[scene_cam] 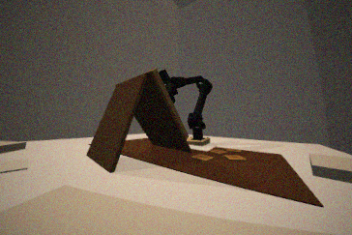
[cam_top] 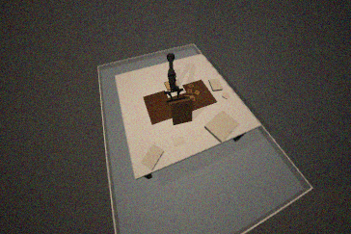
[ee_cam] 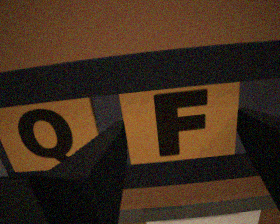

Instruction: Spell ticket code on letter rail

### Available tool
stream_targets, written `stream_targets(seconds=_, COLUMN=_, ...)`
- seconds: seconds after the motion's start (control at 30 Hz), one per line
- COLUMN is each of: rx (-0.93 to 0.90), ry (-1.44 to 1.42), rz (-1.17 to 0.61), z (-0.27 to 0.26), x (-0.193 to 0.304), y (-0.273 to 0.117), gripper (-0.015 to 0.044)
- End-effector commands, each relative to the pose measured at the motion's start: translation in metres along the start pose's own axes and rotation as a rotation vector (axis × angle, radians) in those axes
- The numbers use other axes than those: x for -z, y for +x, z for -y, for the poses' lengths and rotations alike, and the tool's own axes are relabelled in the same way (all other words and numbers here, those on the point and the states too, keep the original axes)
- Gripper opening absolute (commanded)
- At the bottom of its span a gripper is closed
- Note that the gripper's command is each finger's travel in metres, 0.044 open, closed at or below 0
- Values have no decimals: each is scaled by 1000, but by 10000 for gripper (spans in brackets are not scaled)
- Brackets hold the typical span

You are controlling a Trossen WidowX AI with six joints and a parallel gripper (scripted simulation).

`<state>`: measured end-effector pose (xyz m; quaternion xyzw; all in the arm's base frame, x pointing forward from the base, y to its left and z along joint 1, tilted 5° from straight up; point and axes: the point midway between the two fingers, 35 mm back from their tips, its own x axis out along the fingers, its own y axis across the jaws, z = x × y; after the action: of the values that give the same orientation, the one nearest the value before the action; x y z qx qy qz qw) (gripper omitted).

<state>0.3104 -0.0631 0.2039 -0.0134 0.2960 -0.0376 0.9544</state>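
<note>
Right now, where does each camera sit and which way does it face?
Top: high above the counter, looking down at a slant; the whole arm shows, its tool at the board.
Exterior: low over the counter, looking level past the propped board to the arm, partly hidden.
Wrist: by the tool, facing the rail, F tile between dark fingers, Q tile beside.
Top and exterior share arm, board and brown mat.

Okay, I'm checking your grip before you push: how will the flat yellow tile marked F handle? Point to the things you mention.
The flat yellow tile marked F (ee_cam: 182, 124) looks stiff, so it probably won't bend. Its flat face and straight edges suggest sliding rather than rolling.
</note>
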Motion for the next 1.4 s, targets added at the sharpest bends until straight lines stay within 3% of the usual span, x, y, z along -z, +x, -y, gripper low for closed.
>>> stream_targets(seconds=0.0, rx=3, ry=5, rz=-1, z=-2, x=1, y=0, gripper=0)
stream_targets(seconds=0.23, rx=2, ry=6, rz=-1, z=-5, x=1, y=0, gripper=0)
stream_targets(seconds=0.6, rx=2, ry=5, rz=-1, z=-4, x=0, y=-4, gripper=289)
stream_targets(seconds=1.37, rx=2, ry=5, rz=-2, z=-3, x=0, y=-22, gripper=295)
